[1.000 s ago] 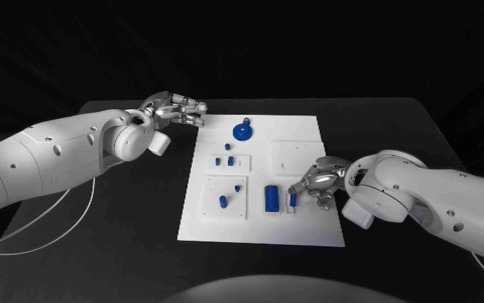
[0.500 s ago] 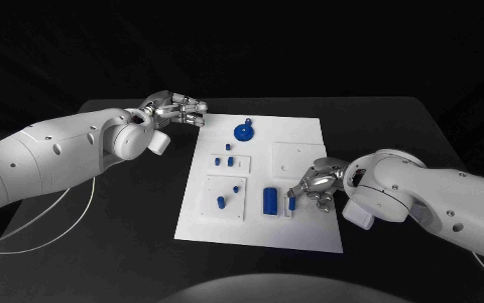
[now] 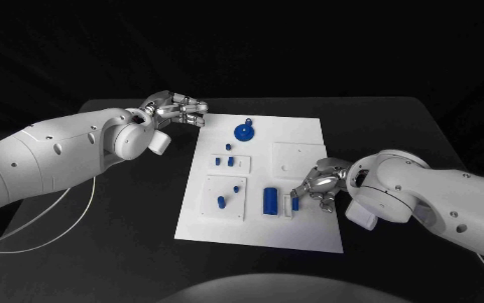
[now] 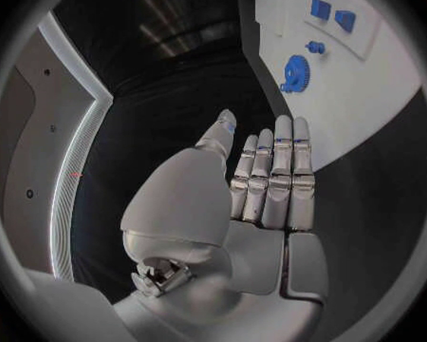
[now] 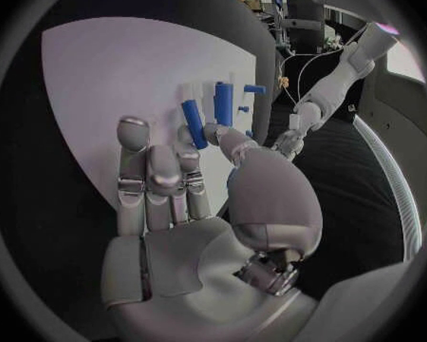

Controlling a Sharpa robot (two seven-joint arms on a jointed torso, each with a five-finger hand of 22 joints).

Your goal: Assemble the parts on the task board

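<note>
The right robot hand (image 3: 321,188) pinches a slim blue peg (image 3: 294,203) by its upper end. Over the last second it has carried the peg slightly toward the near-right part of the task board (image 3: 303,131), beside the larger blue block (image 3: 271,199). The peg's lower end now appears to be just right of a narrow white holder beside the block, and the holder is empty. That suggests the insertion is not finished. The left robot hand (image 3: 178,110) has stayed beyond the board's far-left corner, over the black table (image 3: 393,121), fingers together and holding nothing. The blue gear (image 3: 243,132) and small pieces (image 3: 230,161) lie unmoved.
</note>
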